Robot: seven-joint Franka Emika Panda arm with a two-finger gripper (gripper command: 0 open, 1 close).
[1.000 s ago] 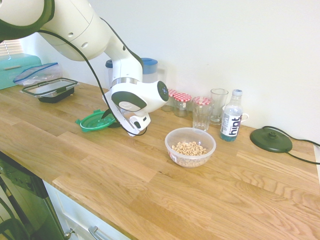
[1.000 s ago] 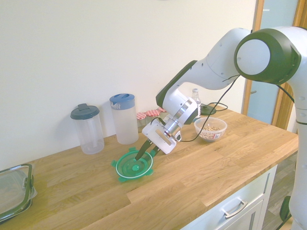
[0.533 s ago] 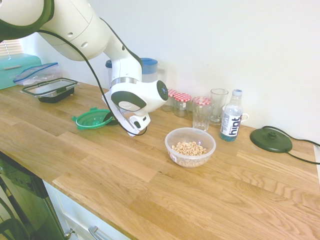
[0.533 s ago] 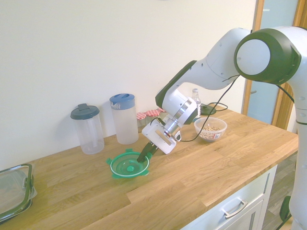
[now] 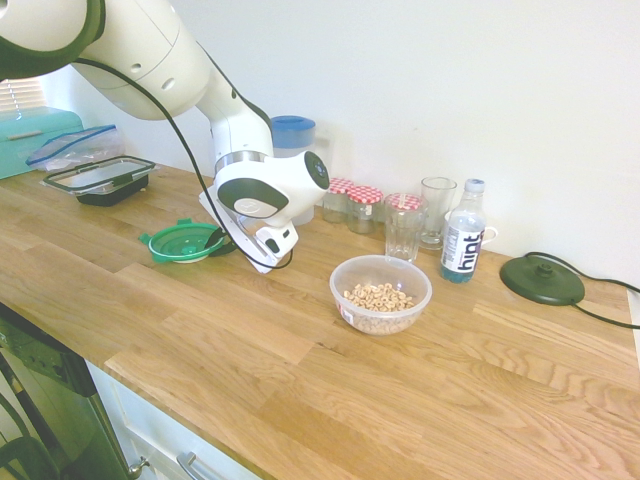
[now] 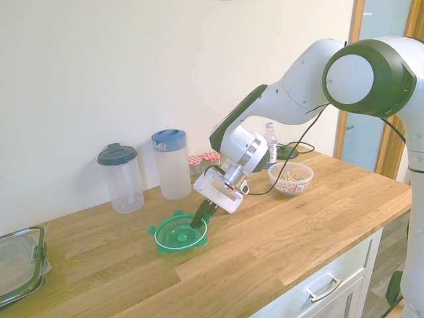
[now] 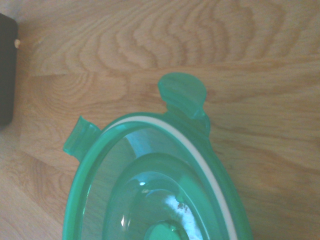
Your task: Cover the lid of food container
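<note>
The round translucent green lid point(image 5: 183, 243) lies inner side up on the wooden counter, left of the arm in the first exterior view. My gripper point(image 5: 218, 243) is shut on the lid's near rim, its dark fingers reaching down at a slant point(image 6: 197, 222). The lid point(image 6: 176, 233) looks slightly tilted, with its white seal ring showing. In the wrist view the lid point(image 7: 150, 190) fills the lower half, two clip tabs sticking out over the wood. The food container point(image 5: 380, 293), a clear round bowl with cereal rings, stands apart from the lid, past the arm point(image 6: 290, 177).
A blue-lidded jug point(image 6: 171, 162) and a grey-lidded jug point(image 6: 120, 175) stand by the wall. Red-capped jars point(image 5: 362, 205), two glasses point(image 5: 404, 225) and a water bottle point(image 5: 463, 243) line up behind the bowl. A black-rimmed rectangular container point(image 5: 100, 180) sits far left; the counter's front edge point(image 6: 278, 291) is close.
The fingers have closed on the lid's rim. Gripper and lid have shifted together a little, away from the bowl.
</note>
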